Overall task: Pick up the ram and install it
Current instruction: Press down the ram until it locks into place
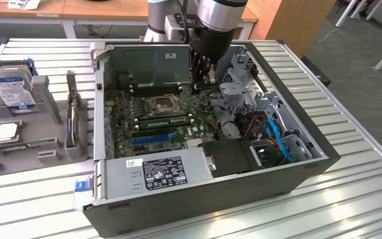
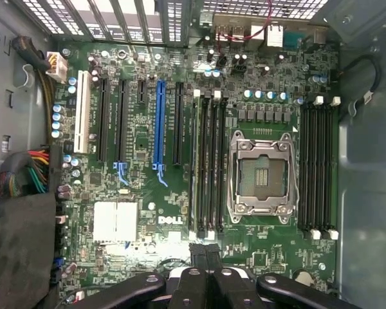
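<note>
Where the slatted metal bench (image 1: 350, 199) carries the open black computer case (image 1: 198, 204), its green motherboard (image 2: 138, 187) faces up. The long thin green ram stick (image 1: 166, 119) appears seated in a slot beside the square silver processor socket (image 2: 260, 172), its length pointing toward the shut, empty jaws beyond its end.

The ram (image 1: 166, 120) (image 2: 197, 164) that I see is a long, thin green stick with small dark chips, standing on edge, seated level in a black memory slot beside the processor socket on the motherboard.
</note>
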Motion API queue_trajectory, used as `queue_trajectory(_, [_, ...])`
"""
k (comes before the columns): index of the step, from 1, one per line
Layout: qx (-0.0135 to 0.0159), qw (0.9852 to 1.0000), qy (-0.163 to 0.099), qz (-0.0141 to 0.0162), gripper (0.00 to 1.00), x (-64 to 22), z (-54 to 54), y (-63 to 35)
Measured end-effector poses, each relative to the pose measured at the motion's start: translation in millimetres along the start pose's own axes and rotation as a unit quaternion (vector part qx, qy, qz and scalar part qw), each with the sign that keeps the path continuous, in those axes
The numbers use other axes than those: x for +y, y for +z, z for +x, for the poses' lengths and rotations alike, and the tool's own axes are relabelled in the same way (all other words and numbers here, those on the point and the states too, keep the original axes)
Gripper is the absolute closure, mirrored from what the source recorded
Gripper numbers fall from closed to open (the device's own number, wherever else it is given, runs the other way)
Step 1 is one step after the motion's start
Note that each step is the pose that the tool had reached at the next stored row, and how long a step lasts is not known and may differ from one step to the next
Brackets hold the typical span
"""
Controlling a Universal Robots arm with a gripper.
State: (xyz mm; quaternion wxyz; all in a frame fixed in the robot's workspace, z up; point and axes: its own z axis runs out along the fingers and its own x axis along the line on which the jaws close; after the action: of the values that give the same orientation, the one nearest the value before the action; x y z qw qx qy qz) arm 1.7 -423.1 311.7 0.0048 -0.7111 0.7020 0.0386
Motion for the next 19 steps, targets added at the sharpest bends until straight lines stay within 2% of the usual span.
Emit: queue_trajectory(19, [0.0, 1.0, 0.0, 0.0, 0.9, -0.7, 0.9, 14.9])
